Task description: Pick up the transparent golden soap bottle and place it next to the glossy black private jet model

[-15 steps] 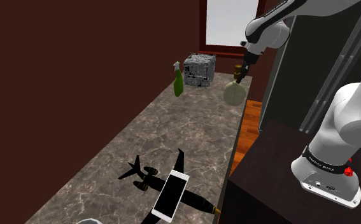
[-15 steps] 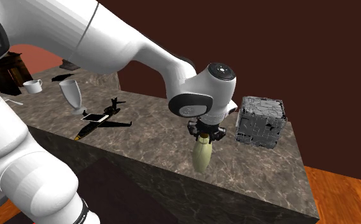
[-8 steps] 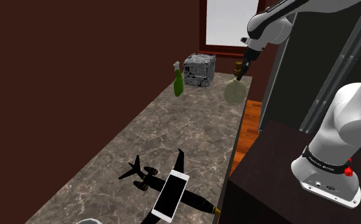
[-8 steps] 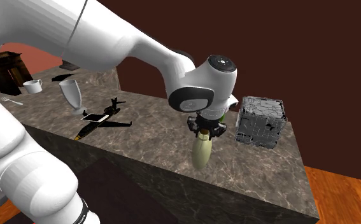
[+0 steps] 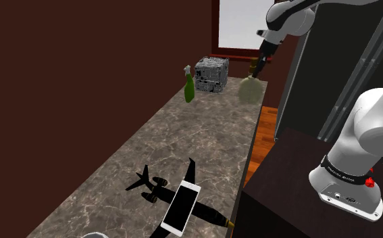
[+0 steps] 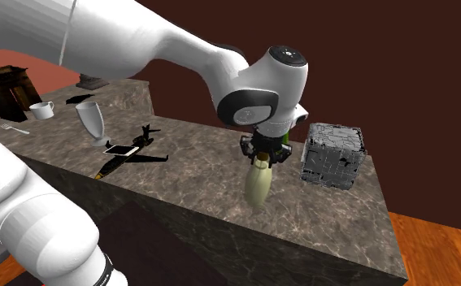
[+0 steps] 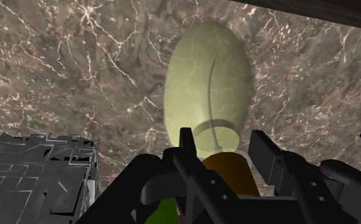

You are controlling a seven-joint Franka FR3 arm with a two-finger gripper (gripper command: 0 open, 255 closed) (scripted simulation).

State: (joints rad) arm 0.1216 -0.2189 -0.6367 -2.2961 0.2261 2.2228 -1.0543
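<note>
The soap bottle [image 5: 249,90] is a pale yellow-green, see-through, egg-shaped bottle with a brown neck. It hangs just above the far end of the marble counter [image 5: 169,142]. My gripper [image 5: 256,68] is shut on its neck from above. From the second exterior view, the bottle [image 6: 258,184] dangles below the gripper [image 6: 263,155]. Through the wrist camera, the bottle [image 7: 207,83] sits between the black fingers [image 7: 186,145] of the gripper [image 7: 226,159]. The black jet model [image 5: 157,191] lies at the counter's near end, with a white slab [image 5: 180,207] on top of it. The jet [image 6: 136,154] is far from the bottle.
A grey cube [image 5: 211,74] and a green spray bottle [image 5: 189,86] stand at the far end near the bottle. The cube [image 6: 332,154] is close beside the gripper. A glass goblet [image 6: 90,120] and a white cup [image 6: 41,110] stand past the jet. The dark stand [image 5: 284,189] borders the counter edge.
The gripper has risen with the soap bottle, lifting it higher off the counter. It has not drifted towards the cube. The jet and the other objects have not moved.
</note>
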